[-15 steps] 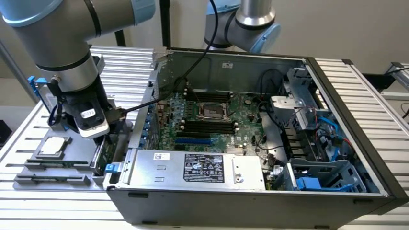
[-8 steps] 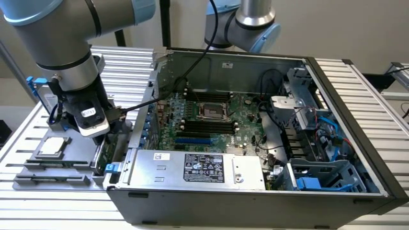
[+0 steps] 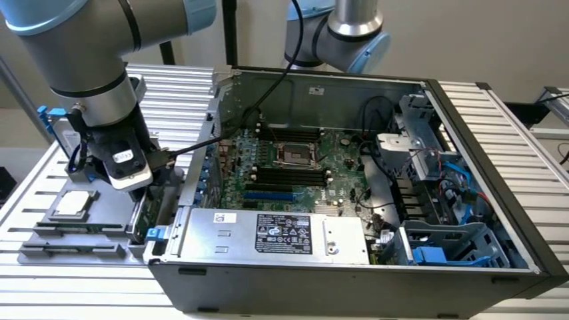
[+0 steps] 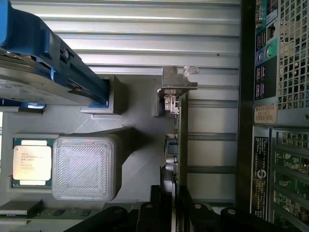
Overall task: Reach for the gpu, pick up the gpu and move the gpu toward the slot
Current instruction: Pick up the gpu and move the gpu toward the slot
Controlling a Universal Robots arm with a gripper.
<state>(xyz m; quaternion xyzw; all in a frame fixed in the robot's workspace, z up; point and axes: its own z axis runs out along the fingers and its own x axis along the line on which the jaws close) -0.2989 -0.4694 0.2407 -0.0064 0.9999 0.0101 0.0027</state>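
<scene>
The gpu point(image 4: 177, 128) is a thin green card standing on edge in the grey holder point(image 4: 137, 121), with its silver bracket point(image 4: 176, 81) at the far end from my wrist. In the exterior view the gpu point(image 3: 140, 212) sits just outside the open case's left wall. My gripper point(image 4: 171, 205) reaches down over the card's near end. One dark finger lies against each side of it, so the gripper is shut on the card. The gripper point(image 3: 136, 190) hangs low over the holder. The blue expansion slots point(image 3: 266, 198) lie on the motherboard inside the case.
A silver hard drive with blue rails point(image 4: 43, 63) stands in the holder beside the card. A processor chip point(image 4: 31, 162) and a ribbed grey block point(image 4: 87, 166) lie nearby. The open computer case point(image 3: 356, 280) lies toward the exterior view's right. A second arm point(image 3: 351, 27) stands behind it.
</scene>
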